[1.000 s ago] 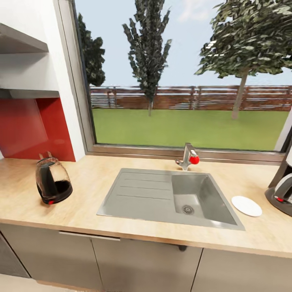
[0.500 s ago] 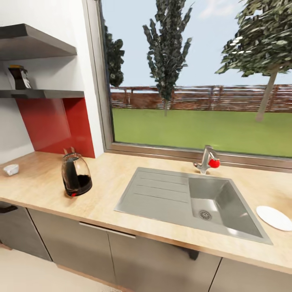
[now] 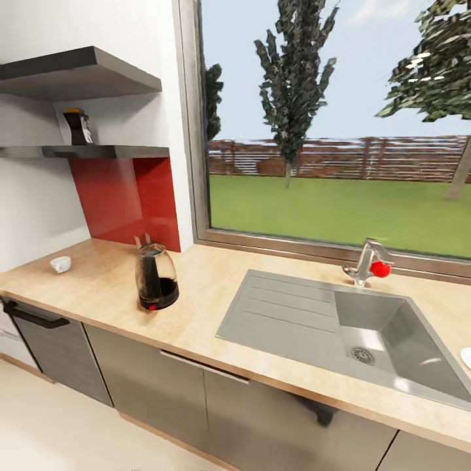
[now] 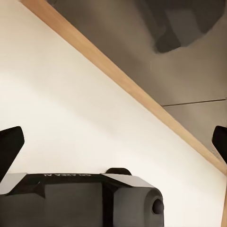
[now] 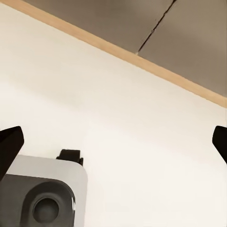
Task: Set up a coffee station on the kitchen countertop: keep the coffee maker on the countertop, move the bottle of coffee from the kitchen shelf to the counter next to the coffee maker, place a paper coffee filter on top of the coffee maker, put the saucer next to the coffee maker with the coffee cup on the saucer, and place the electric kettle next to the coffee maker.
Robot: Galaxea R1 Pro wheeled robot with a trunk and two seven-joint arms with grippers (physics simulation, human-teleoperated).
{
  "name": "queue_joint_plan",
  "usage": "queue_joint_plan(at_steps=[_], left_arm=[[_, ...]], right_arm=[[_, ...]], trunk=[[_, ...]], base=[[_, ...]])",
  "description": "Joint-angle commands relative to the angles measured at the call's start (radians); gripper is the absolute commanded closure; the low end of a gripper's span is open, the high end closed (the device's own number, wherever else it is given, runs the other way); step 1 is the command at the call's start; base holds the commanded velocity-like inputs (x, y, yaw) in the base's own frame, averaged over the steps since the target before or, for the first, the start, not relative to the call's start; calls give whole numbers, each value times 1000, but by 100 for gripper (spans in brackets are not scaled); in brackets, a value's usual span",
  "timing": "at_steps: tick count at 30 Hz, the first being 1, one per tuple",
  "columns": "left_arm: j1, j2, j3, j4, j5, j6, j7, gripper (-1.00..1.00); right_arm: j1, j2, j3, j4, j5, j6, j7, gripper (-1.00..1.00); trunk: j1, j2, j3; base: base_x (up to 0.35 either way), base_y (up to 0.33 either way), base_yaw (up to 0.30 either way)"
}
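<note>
Head view: the kettle stands on the bench left of the sink, the cup further left, the coffee jar on the shelf; nothing looks gathered yet. Left wrist: left end effector spread, empty, over floor. Right wrist: right end effector likewise apart

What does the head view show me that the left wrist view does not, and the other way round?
Head view: the electric kettle and the coffee cup on the kitchen countertop, the sink, the bottle of coffee on the kitchen shelf. Left wrist view: the left gripper, open, facing the pale floor. Both: the grey cabinet fronts and that floor.
</note>
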Motion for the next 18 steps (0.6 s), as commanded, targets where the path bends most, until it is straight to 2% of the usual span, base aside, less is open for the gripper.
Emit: queue_joint_plan(at_steps=[1,7,15,18], left_arm=[[-1,0,8,2,-6,-4,-3,-100],[-1,0,8,2,-6,-3,-3,-100],[-1,0,8,2,-6,-3,-3,-100],[-1,0,8,2,-6,-3,-3,-100]], right_arm=[[0,0,0,0,7,-3,0,-100],[0,-2,0,1,7,-2,1,-100],[0,-1,0,15,7,0,3,-100],[0,2,-1,17,6,-2,0,-100]], trunk=[[0,-1,-1],[0,-1,-1],[0,-1,-1],[0,-1,-1]], base=[[0,55,239],[33,91,159],[122,266,13],[131,261,147]])
